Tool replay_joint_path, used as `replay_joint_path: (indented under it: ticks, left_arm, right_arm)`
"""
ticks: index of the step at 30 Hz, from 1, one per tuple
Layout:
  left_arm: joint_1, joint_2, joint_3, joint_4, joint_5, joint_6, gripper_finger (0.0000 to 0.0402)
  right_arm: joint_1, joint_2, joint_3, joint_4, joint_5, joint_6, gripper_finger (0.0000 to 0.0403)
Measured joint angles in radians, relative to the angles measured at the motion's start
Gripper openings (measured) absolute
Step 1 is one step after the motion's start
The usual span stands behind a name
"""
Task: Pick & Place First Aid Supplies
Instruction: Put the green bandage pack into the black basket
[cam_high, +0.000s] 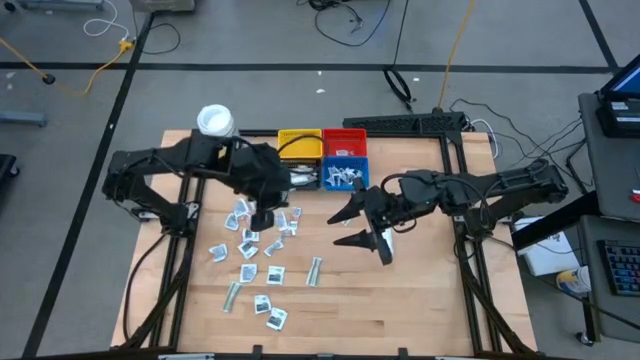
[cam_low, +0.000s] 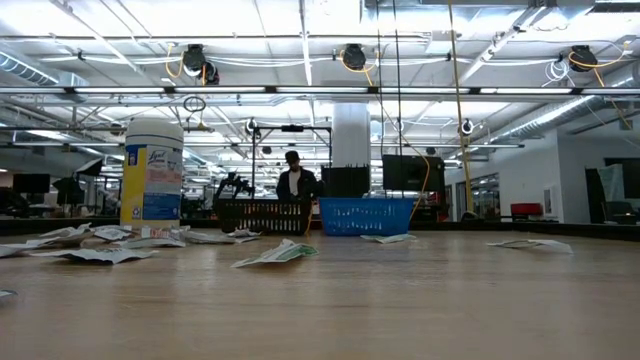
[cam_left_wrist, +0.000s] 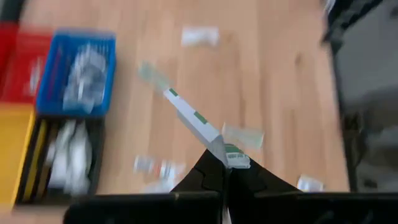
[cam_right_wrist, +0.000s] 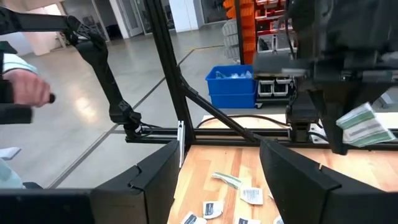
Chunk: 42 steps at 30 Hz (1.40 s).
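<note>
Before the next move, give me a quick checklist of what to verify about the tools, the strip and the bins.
1. Left tool shut on long strip packet: ok.
2. Right tool open and empty: ok.
3. The two tools apart from each other: ok.
4. Blue bin uncovered from above: ok.
5. Loose packets all binned: not ok.
6. Which bin suits the strip: cannot tell.

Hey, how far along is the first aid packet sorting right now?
Partly done. The blue bin and black bin already hold packets. In hand: the left gripper is shut on a long strip packet, lifted above the table. The right gripper is open and empty over the table's middle. Left: many loose packets scattered on the table.
</note>
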<state>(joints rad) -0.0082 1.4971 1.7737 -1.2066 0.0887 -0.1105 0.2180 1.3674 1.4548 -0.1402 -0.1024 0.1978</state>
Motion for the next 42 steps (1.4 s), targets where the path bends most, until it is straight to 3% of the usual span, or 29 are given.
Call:
replay_joint_path:
  ticks: [3,11,25,42]
  left_arm:
    - [0.039,0.013,0.001,-0.088,-0.010,0.026,0.0000]
    - [0.270,0.124,0.001,-0.176,0.034,0.196,0.0000]
    - [0.580,0.359,0.001,-0.167,-0.114,0.484,0.0000]
    - [0.515,0.586,0.001,-0.020,-0.134,0.572,0.0000]
  right_arm:
    - [0.000,0.000,0.000,0.003,0.000,0.000,0.0219]
    - [0.000,-0.017,0.000,0.008,0.000,-0.063,0.0217]
    - [-0.003,-0.029,0.000,0.061,0.000,-0.195,0.0210]
    - [-0.009,-0.029,0.000,0.057,-0.003,-0.195,0.0210]
